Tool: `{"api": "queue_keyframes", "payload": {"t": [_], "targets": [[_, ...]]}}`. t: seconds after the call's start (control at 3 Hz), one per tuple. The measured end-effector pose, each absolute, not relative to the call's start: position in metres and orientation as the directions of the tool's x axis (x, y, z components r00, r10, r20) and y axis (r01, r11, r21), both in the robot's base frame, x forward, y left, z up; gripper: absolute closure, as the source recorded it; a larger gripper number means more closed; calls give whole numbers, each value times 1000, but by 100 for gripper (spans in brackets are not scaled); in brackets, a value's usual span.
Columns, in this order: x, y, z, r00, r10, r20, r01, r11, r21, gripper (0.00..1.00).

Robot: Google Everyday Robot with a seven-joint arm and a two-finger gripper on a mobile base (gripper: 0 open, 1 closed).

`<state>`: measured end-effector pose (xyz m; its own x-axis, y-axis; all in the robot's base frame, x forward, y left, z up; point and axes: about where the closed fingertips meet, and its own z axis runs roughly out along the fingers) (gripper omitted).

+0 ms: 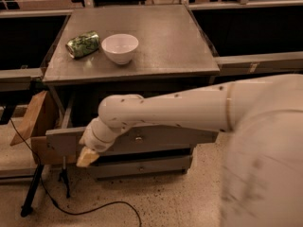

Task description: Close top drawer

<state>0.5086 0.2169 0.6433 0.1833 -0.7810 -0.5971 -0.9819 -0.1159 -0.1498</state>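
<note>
The top drawer is a wide grey drawer under the tabletop. It stands pulled out, with a dark gap behind its long front panel and a small brass fitting at the panel's centre. My white arm reaches in from the right, across the front of the panel. The gripper, with a yellowish tip, sits at the lower edge of the panel's left part, against or just in front of it.
A crushed green can and a white bowl sit on the tabletop's left part. A lower grey drawer front is beneath. A cardboard box hangs at the left. A black stand and a cable are on the floor.
</note>
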Motion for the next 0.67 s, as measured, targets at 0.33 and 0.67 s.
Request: {"api": "queue_keyframes", "payload": {"t": [0.33,0.67], "targets": [[524,238,640,194,-773,-603,-980,-119,-162,65],[542,256,637,184,-774,-606,-981,-103,-166,66]]}}
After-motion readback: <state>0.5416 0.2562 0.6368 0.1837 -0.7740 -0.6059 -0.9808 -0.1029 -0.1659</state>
